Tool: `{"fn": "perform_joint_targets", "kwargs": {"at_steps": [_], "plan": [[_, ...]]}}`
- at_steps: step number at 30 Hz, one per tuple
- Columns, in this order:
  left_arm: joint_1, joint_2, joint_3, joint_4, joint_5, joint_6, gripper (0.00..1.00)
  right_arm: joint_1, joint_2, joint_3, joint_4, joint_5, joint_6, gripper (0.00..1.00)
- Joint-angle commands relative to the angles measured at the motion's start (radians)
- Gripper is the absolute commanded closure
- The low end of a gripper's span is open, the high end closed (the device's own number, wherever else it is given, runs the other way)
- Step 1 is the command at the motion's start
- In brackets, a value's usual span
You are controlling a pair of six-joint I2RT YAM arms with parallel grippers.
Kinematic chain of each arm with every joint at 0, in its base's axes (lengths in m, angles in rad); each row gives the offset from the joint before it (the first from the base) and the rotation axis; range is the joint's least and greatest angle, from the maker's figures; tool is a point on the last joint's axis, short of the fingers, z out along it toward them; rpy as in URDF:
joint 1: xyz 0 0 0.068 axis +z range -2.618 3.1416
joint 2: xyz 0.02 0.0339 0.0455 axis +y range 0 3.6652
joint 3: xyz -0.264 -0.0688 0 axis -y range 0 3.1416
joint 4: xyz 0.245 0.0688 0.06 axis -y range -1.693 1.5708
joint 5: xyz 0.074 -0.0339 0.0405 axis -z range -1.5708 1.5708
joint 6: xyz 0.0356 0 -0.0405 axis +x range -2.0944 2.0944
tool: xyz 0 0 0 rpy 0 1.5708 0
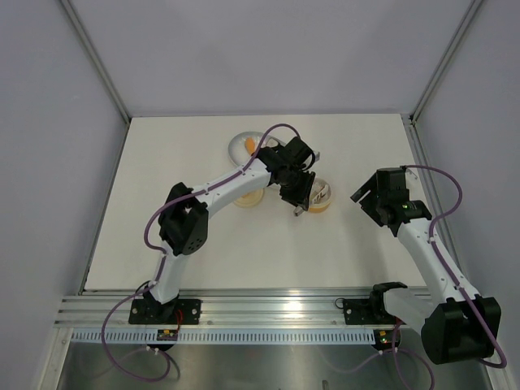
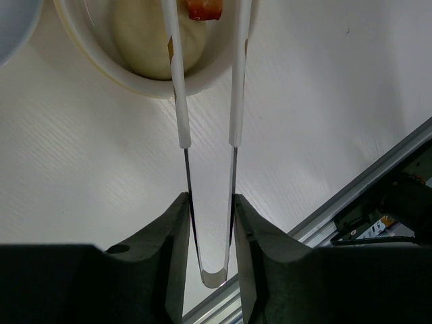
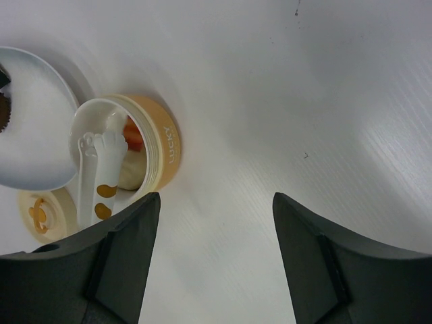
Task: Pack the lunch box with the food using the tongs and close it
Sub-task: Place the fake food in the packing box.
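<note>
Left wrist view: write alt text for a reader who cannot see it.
The left arm's fingers grip tongs near their joined end. The legs reach to a pale round tub at the top, a reddish piece of food between their tips.

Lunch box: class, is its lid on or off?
Off. The lunch box stands open with food inside; its lid lies on the table beside it.

A white matte tabletop (image 1: 357,244) lies in soft, even light, boxed in by 3 pale lavender-grey walls — the back panel (image 1: 268,49), the left panel (image 1: 41,162) and the right panel (image 1: 487,122). 2 slanting aluminium posts (image 1: 96,61) mark the far corners. A ribbed aluminium rail (image 1: 276,309) runs along the near edge; below it, a brushed-metal surface (image 1: 268,370) carries dull reflections.
</note>
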Motion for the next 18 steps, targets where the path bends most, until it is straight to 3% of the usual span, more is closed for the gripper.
{"fn": "perform_joint_targets", "kwargs": {"at_steps": [1, 12, 15, 18], "plan": [[-0.005, -0.005, 0.052, 0.033, 0.022, 0.000, 0.67, -0.003, -0.023, 0.007, -0.017, 0.023, -0.009, 0.24], [-0.003, -0.032, 0.049, 0.025, 0.025, 0.000, 0.71, -0.003, -0.028, 0.007, -0.021, 0.021, -0.008, 0.24], [-0.005, -0.075, 0.043, 0.017, 0.011, 0.005, 0.78, -0.003, -0.033, 0.007, -0.023, 0.026, -0.009, 0.24], [-0.005, -0.130, 0.024, 0.007, -0.007, 0.015, 0.92, -0.003, -0.034, 0.005, -0.024, 0.030, -0.009, 0.24]]}}
